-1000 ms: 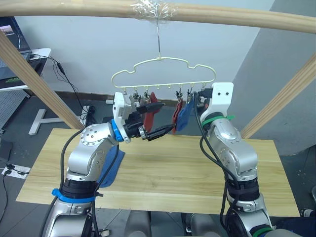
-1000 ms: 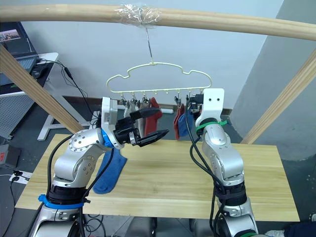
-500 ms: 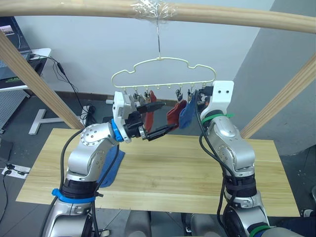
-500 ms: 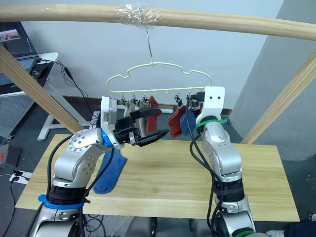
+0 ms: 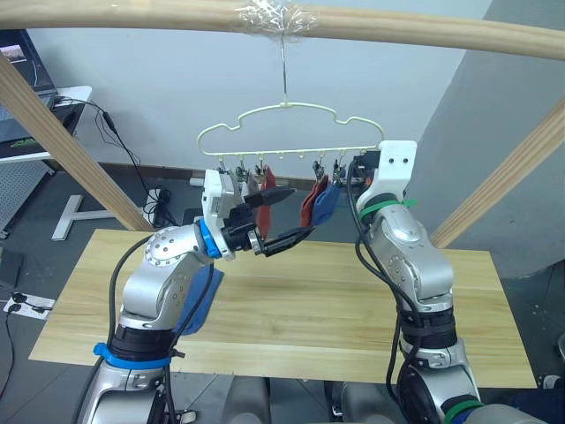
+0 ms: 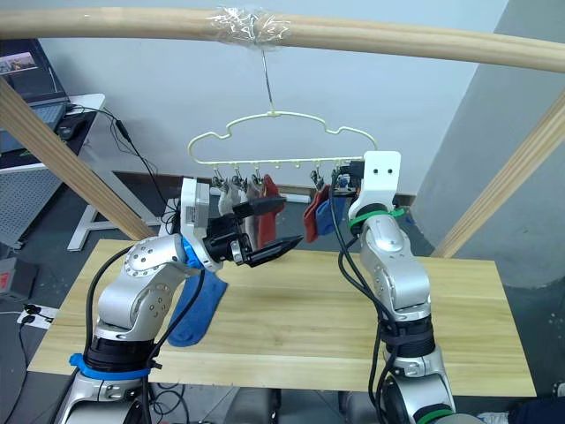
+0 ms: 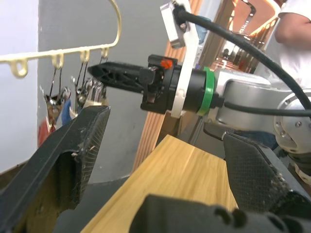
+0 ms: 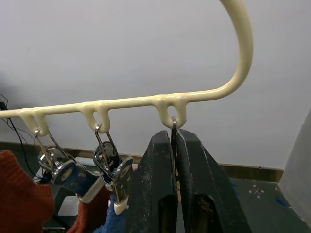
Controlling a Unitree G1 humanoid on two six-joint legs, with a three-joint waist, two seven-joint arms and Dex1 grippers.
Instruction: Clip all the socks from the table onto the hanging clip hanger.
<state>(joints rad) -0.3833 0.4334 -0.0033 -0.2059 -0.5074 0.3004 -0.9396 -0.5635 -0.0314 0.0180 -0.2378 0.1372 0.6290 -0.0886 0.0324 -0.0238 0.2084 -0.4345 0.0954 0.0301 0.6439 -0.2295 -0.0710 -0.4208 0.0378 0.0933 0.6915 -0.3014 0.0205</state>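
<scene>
**Steel clip pinched at the hanger's right end**

Steel shows best in the right wrist view: the right gripper [image 8: 172, 194] has its fingers pressed together on the last clip [image 8: 173, 127] of the clip hanger [image 5: 291, 132], with a blue sock [image 8: 109, 221] clipped beside it. From the head, that arm reaches up toward one o'clock. The left gripper [image 5: 275, 218], jaws spread wide and empty, points across in front of the hanging rust-red sock [image 5: 307, 203]. One blue sock [image 6: 194, 309] lies on the table [image 5: 335, 309] at nine o'clock.
</scene>
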